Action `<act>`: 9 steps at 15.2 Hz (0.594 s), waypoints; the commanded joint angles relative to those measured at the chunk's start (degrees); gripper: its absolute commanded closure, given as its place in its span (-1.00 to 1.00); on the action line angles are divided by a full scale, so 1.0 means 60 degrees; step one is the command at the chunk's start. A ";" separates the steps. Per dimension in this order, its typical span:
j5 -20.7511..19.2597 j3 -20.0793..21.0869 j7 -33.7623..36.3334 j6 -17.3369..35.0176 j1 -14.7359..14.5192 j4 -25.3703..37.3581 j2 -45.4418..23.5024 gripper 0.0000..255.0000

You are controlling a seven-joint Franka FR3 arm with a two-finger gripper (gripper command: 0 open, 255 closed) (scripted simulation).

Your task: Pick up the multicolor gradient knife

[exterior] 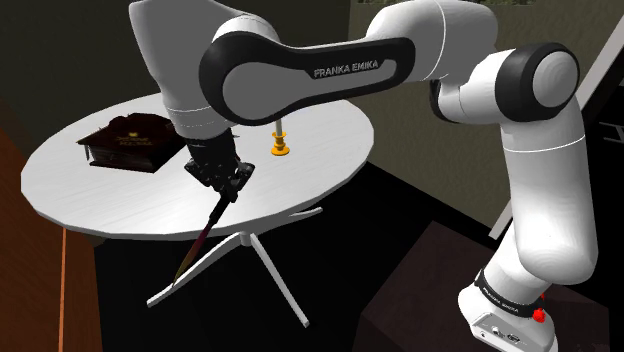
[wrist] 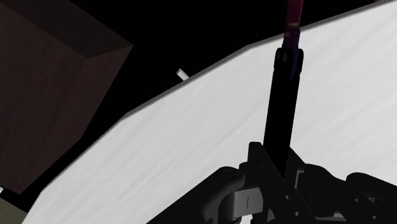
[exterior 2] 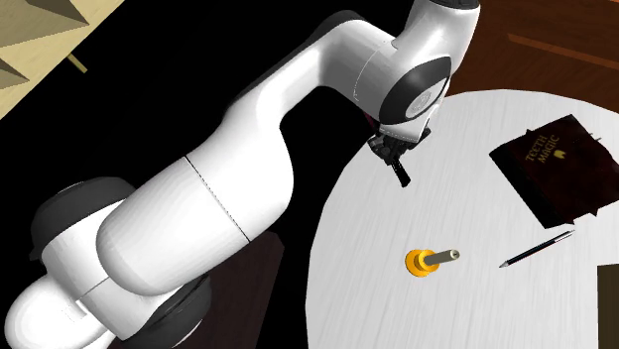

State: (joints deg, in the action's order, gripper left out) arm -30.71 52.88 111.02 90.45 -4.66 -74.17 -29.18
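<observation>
At centre of the shoulder view, the gripper clasps the knife, seemingly lifted; next, hold firm and rise.

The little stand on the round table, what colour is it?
The small round-based stand is orange with a tan post, clearest in the second exterior view.

Dim surroundings in every view; white table and arm brightest. Arm shading soft, paler on top, greyer beneath. In the shoulder view's lower left the knife reads dark against the pale tabletop; black area beyond the table's edge.
</observation>
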 commanded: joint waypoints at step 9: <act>-0.0090 -0.0061 -0.0180 -0.0856 -0.0413 0.1072 -0.0136 1.00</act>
State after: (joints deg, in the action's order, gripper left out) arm -31.06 52.64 110.11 86.23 -6.59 -68.99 -29.71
